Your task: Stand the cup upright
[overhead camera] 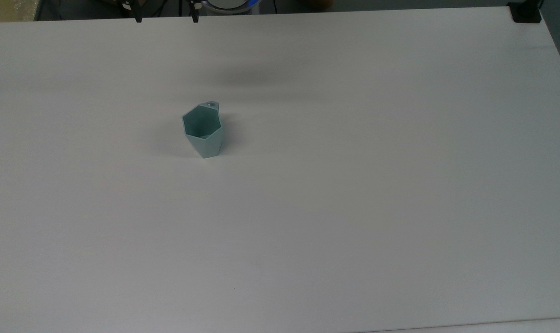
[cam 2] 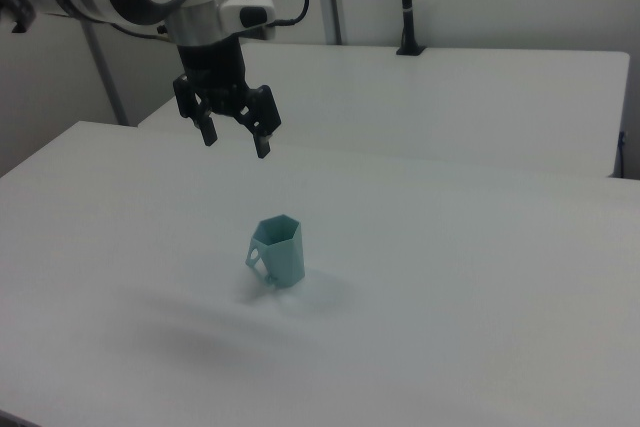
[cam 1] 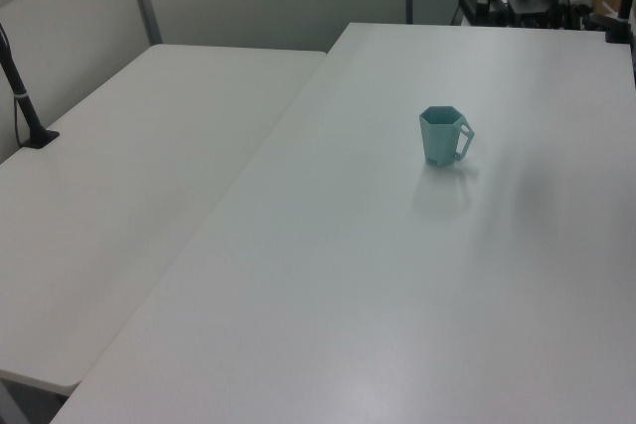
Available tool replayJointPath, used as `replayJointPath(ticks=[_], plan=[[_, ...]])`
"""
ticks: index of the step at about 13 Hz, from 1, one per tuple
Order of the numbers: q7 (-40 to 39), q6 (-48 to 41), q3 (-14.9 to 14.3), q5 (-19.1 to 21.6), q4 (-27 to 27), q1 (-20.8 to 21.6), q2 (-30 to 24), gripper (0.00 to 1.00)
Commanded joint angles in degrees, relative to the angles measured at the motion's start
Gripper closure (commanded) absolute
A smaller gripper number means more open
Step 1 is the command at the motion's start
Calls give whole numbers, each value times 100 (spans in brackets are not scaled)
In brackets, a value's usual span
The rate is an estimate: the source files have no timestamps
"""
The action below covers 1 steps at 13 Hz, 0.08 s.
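Your small pale teal faceted cup (overhead camera: 203,131) with the hexagonal rim is already sitting upright on the plain white tabletop (overhead camera: 354,185), mouth up, base down, with its handle pointing to the right view's left and the left view's right. Your black two-finger gripper (cam 2: 236,137) is hanging in the air above and behind the cup in the right view, well apart from it, fingers (cam 2: 264,141) spread wide and holding nothing. In the top view you're seeing just the two fingertips (overhead camera: 138,19) poking in at the top edge.
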Motion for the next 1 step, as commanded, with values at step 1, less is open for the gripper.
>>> replayJointPath(ticks=[1], plan=[[-37,-206,0,-55,273,-14,189,0]])
